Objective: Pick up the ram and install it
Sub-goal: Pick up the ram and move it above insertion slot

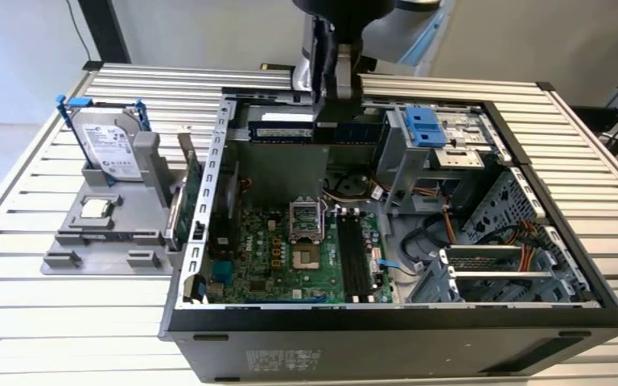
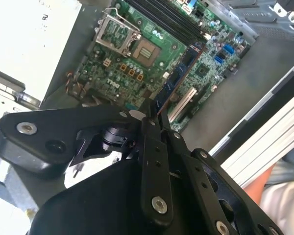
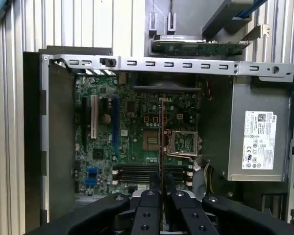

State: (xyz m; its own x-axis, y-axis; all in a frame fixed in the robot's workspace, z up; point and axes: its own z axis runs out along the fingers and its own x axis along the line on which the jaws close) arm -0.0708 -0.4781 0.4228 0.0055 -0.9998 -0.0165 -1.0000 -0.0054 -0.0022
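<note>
My gripper (image 1: 331, 95) hangs over the far end of the open computer case (image 1: 395, 322), above the motherboard (image 1: 287, 249). In both wrist views its fingers are shut on the ram (image 3: 160, 142), a thin stick seen edge-on (image 2: 181, 76) that runs out from between the fingertips of the gripper (image 3: 161, 187) (image 2: 154, 117). The ram is held in the air, well above the board. The long black memory slots (image 1: 354, 257) (image 3: 142, 172) lie beside the CPU socket (image 1: 306, 241) (image 3: 154, 141) with nothing in them.
A grey holder (image 1: 105, 237) on the exterior view's left carries a silver hard drive (image 1: 110, 145), a CPU chip (image 1: 94, 209) and an upright green board (image 1: 186, 201) (image 3: 201, 48). Drive bays (image 1: 438, 137), cables (image 1: 427, 241) and the power supply (image 3: 255, 132) crowd the case.
</note>
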